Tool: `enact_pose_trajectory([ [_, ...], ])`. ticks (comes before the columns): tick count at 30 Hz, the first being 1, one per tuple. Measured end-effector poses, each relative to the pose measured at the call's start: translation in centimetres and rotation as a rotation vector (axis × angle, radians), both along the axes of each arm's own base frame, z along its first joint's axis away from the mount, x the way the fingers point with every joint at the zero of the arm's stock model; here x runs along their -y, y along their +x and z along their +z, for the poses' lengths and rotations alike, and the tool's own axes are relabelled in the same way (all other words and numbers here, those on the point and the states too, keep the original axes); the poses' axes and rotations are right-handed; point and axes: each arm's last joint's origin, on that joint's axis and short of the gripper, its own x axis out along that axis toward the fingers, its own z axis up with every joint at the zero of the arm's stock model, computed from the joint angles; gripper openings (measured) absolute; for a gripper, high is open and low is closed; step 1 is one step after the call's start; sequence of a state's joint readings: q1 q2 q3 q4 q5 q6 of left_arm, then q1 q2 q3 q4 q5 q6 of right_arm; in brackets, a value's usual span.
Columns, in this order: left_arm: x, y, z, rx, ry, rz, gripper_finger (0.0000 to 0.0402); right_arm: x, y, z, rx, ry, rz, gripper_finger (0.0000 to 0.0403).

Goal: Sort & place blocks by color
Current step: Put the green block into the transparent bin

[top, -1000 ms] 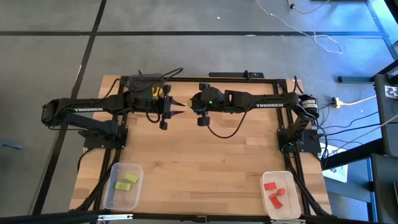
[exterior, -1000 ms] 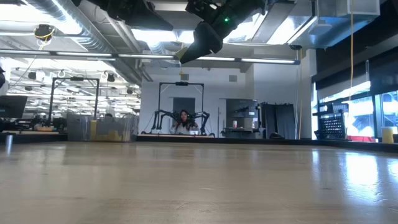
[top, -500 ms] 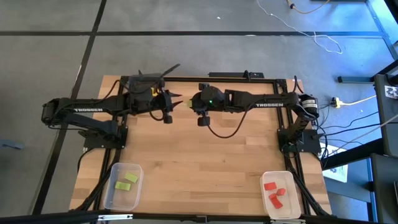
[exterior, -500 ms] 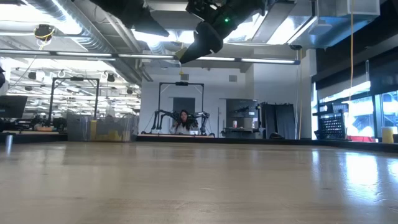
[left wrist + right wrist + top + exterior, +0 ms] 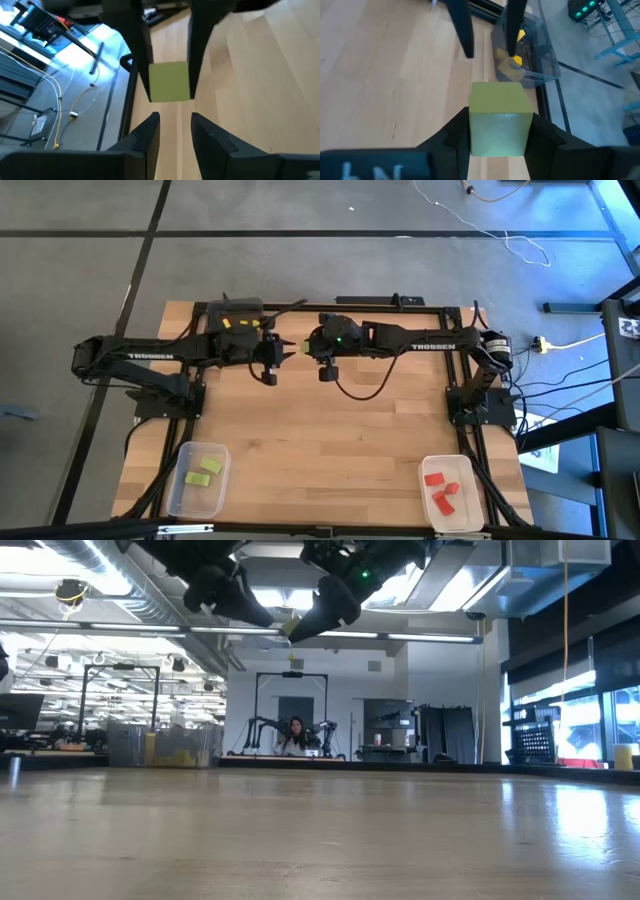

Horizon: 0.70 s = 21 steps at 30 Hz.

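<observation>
Above the table's far edge, the right gripper (image 5: 297,347) clamped a light green block (image 5: 499,119); the left gripper (image 5: 281,352) faced it with narrowly parted, empty fingers.

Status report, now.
Right claw shut on light green cube, held aloft. Left claw open, facing the cube, not gripping it. Nothing else between them.

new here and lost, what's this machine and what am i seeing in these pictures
It is a robot with two dark arms over a wooden table. One picture looks down from above, one looks level across the table, and two come from cameras on the wrists. The right hand grips a light green cube-shaped block; the left hand faces it, open and empty. Plastic bins hold green blocks, red blocks and yellow blocks.
</observation>
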State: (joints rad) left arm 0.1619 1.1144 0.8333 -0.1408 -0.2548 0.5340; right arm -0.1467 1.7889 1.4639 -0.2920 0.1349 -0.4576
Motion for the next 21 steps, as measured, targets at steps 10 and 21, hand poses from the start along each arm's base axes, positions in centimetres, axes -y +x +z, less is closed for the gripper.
enact_pose_trajectory([
  [10,0.01,0.19,0.02,0.015,-0.01,-0.008,0.0102,0.0,-0.01,-0.01,-0.002,-0.003,0.001,0.013],
  [21,0.0,0.19,0.03,0.017,-0.009,-0.008,0.0102,0.0,-0.02,-0.03,-0.003,0.002,-0.004,0.0134],
])
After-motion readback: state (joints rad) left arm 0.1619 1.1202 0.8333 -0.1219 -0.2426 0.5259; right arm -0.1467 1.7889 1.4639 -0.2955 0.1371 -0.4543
